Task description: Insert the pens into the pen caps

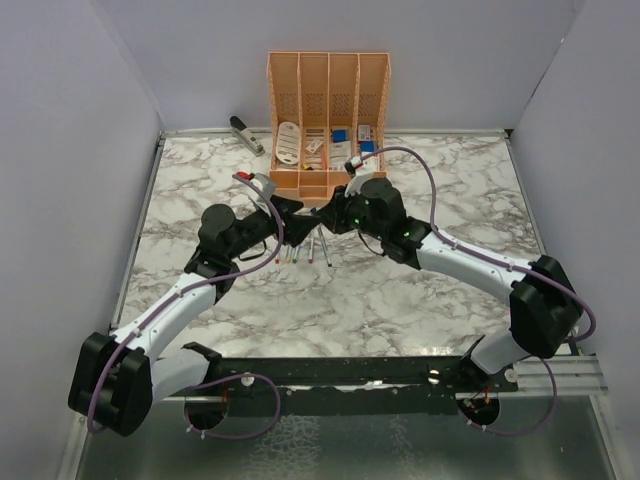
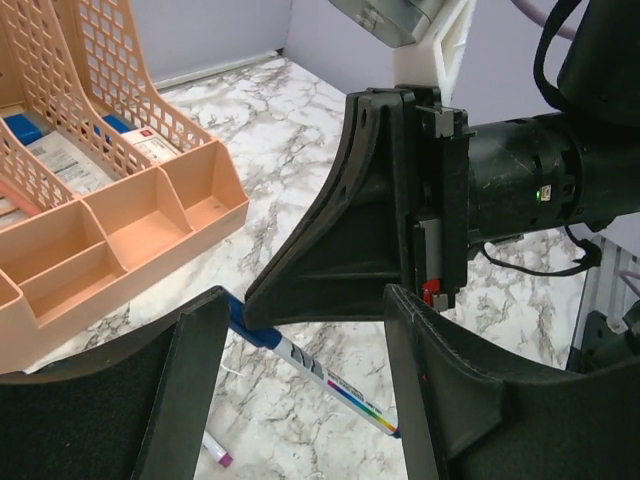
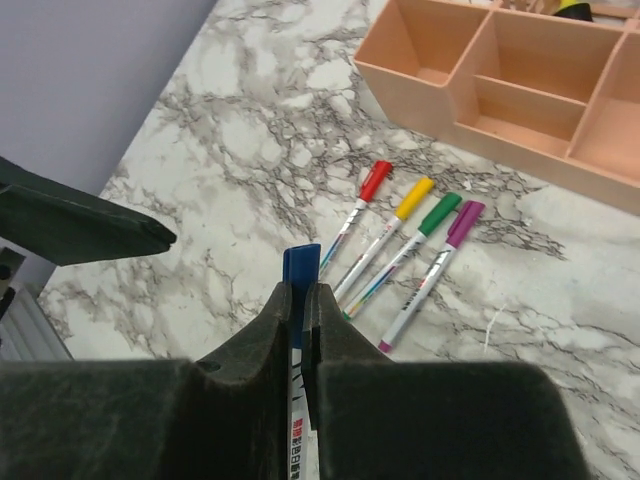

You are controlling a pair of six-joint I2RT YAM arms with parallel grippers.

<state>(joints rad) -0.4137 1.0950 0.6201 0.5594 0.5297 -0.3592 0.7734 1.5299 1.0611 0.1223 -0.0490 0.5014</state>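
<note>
In front of the orange organiser (image 3: 520,90), the right gripper (image 3: 303,295) was clenched on a blue-capped pen (image 3: 300,262) over the marble table (image 3: 250,120), near four capped pens (image 3: 440,212) lying side by side; the left gripper (image 2: 305,330) stood wide open close by.

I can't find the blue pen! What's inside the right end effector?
A blue-capped pen is pinched in the right end effector. Its cap pokes out; where the fingers clamp it, the barrel is hidden.
</note>
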